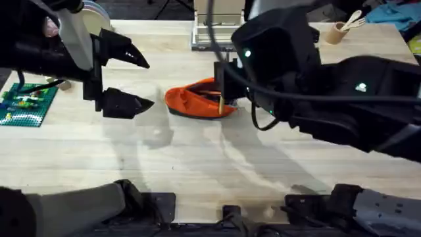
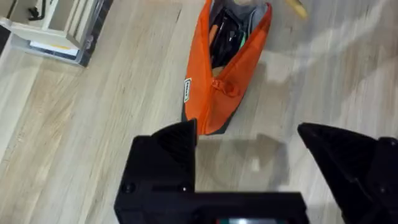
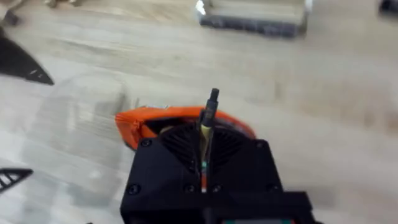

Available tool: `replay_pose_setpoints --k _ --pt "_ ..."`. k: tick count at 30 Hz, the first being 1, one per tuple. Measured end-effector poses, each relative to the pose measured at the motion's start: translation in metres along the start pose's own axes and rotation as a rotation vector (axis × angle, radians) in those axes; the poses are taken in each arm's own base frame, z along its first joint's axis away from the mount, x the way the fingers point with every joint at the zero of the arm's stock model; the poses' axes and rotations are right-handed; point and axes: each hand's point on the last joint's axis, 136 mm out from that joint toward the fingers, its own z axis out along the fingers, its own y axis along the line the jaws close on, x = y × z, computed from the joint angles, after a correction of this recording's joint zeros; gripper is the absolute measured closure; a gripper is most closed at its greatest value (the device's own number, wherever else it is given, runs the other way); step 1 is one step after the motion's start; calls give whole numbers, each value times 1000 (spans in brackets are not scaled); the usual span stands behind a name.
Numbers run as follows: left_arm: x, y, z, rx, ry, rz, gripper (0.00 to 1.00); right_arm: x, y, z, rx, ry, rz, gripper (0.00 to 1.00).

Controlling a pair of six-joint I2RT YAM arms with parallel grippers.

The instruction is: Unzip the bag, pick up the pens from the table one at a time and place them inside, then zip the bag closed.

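Right tool (image 3: pixel 207 134) pinches a pen (image 3: pixel 208 115) over the unzipped bag (image 1: pixel 197 99) mid-tabletop (image 1: pixel 197 158), its body hiding the bag's right end. Left tool (image 1: pixel 141 82) spread, left of the bag. Green baseplate (image 1: pixel 26 104) at left edge.

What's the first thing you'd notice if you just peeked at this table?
The bright orange bag in the middle of the table, unzipped and gaping. The right gripper hangs just over it, pinching a pen. The left gripper waits beside the bag, fingers wide apart.
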Motion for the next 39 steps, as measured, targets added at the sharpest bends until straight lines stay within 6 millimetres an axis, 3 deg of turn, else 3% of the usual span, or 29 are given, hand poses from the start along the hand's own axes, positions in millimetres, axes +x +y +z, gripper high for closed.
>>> replay_pose_setpoints --k 4,12,13,18,23,35,39 --pt "0 0 0 0 0 0 8 -8 9 1 -50 -26 -249 969" --pt "0 0 0 0 0 0 7 -1 22 1 -136 -30 -781 969" --pt "0 0 0 0 0 0 7 6 25 6 -154 -24 -962 969" --pt "0 0 0 0 0 0 7 32 33 25 -222 20 -1282 969" --pt "0 0 0 0 0 0 7 47 35 37 -250 54 -1408 969" --pt "0 0 0 0 0 0 7 89 32 70 -295 172 -1528 968" --pt "0 0 0 0 0 0 7 85 35 76 -285 143 -1528 968"
